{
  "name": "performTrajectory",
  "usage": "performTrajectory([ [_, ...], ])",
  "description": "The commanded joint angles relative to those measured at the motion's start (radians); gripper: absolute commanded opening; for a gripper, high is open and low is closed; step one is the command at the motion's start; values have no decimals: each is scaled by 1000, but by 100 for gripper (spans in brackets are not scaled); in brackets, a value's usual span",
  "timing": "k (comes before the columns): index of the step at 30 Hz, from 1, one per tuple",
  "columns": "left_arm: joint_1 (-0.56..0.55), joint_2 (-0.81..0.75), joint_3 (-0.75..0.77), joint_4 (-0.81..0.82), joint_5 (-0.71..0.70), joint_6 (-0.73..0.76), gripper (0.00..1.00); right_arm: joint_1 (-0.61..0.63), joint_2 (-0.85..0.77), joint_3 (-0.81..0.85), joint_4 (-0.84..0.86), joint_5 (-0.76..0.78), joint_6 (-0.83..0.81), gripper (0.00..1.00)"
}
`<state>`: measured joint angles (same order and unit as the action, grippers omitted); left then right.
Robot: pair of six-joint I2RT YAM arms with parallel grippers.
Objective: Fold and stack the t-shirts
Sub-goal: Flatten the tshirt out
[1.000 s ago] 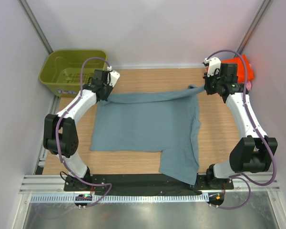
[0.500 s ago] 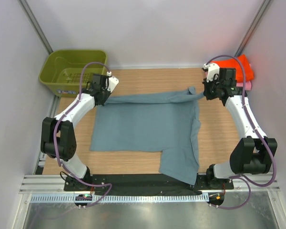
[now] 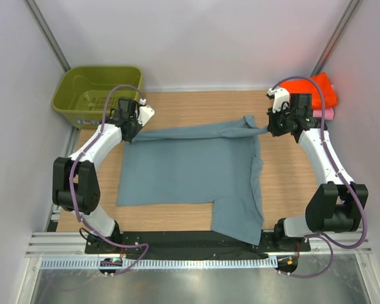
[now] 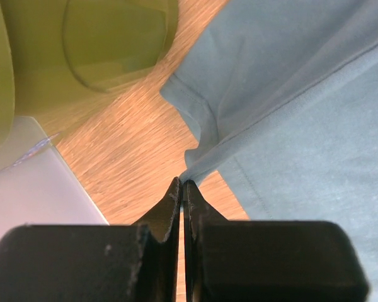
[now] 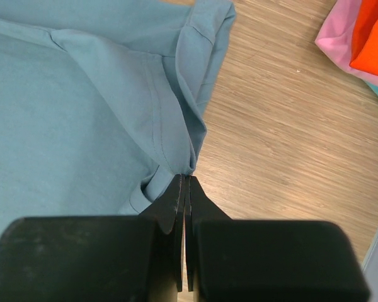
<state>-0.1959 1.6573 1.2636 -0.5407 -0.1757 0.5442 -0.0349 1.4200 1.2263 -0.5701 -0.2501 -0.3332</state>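
Left hand and right hand have pulled the blue-grey t-shirt slightly left across the counter. Each hand is pinched tight on one far corner.

A: What is lying on the wooden surface?

B: A dusty blue-grey t-shirt is lying spread across its middle, with one flap reaching toward the near edge on the right.

A: Anything else?

B: A folded orange t-shirt is sitting on a pink t-shirt at the far right corner. An olive-green basket is sitting by the far left corner.
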Motion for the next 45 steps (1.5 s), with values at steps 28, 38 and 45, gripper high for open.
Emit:
performTrajectory([
  [28,24,-83,-99,-143,48,408,0,1,17,1,-108,-166,-49,1],
  [38,47,-62,-128,-203,33,447,0,7,86,-37,-85,-172,-72,1],
  [45,52,-41,-158,-219,22,441,0,35,99,-57,-89,-183,-81,1],
])
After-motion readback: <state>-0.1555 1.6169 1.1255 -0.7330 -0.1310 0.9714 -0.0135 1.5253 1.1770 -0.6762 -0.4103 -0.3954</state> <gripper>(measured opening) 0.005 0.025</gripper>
